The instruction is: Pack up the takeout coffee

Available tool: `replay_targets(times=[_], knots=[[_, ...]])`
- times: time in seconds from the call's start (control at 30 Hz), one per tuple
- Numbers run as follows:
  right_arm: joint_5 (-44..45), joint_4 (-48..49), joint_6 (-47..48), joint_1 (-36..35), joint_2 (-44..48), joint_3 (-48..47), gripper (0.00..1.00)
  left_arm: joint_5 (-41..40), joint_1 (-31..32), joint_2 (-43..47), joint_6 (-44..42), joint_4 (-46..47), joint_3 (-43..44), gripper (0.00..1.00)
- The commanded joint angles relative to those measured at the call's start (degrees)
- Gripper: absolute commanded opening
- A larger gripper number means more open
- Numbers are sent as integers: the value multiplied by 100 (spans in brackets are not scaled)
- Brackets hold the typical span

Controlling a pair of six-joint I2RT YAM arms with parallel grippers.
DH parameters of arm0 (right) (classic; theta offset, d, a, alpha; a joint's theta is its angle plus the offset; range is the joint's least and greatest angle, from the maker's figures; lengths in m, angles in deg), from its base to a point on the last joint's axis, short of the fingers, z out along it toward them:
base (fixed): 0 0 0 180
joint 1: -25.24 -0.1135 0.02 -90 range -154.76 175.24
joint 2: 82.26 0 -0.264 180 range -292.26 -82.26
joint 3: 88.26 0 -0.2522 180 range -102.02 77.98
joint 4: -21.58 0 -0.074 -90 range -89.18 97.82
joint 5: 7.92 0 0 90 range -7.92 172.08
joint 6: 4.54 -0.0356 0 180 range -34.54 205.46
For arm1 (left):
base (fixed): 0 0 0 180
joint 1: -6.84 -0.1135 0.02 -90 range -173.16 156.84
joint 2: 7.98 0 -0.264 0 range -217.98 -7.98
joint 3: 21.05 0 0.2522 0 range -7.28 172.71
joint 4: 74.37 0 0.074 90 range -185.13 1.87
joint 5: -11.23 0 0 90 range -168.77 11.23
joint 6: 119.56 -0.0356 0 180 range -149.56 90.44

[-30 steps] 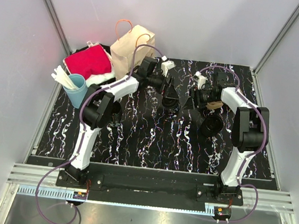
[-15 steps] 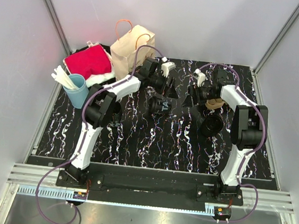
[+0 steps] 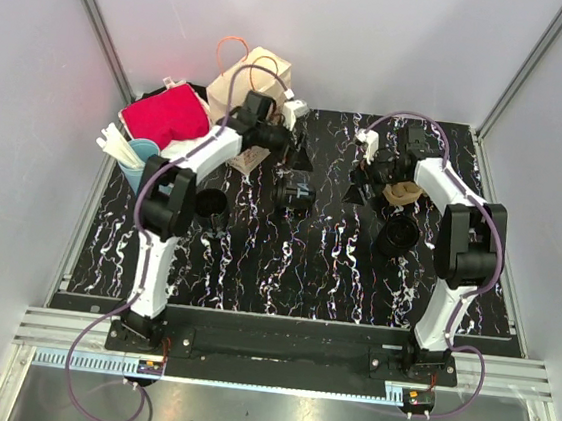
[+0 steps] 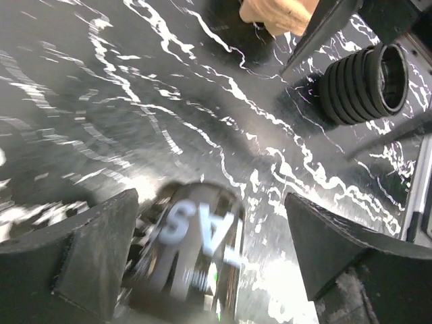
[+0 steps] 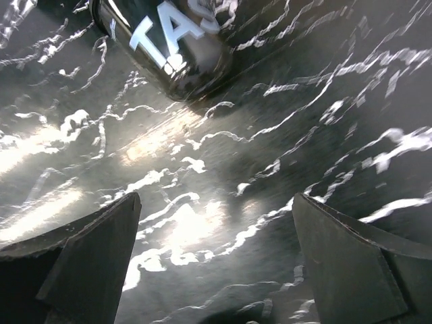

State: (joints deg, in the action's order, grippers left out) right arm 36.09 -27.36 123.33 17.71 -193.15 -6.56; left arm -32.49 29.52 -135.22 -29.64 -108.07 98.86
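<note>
- The black cup is seen lying on its side near the worktop's middle.
- The left gripper is held wide, empty, near it.
- The right gripper is spread wide, holding nothing.

White arms, black joints, purple cables, black wedge-shaped fingers

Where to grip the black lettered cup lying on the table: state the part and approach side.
Take the black lettered cup round its mid-body, from above, one finger on each curved flank. It lies on its side on the table, so both ends face sideways and only the round wall faces up.
</note>
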Motion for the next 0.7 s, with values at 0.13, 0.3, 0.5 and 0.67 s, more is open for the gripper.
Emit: replay_targets(times=[0.13,0.3,0.5,0.67], knots=[[118,-112,1661,-451,-11,-985,100,320,-193,1552,-827,-677,328,99],[47,-322,2110,-863,-485,-1469,100,496,-430,2009,-915,-1168,144,99],[126,-877,2927,-1233,-899,-1804,100,250,-483,2484,-1073,-1161,-858,99],[214,-991,3525,-1356,-934,-1567,100,188,-536,2432,-1126,-1318,-965,99]])
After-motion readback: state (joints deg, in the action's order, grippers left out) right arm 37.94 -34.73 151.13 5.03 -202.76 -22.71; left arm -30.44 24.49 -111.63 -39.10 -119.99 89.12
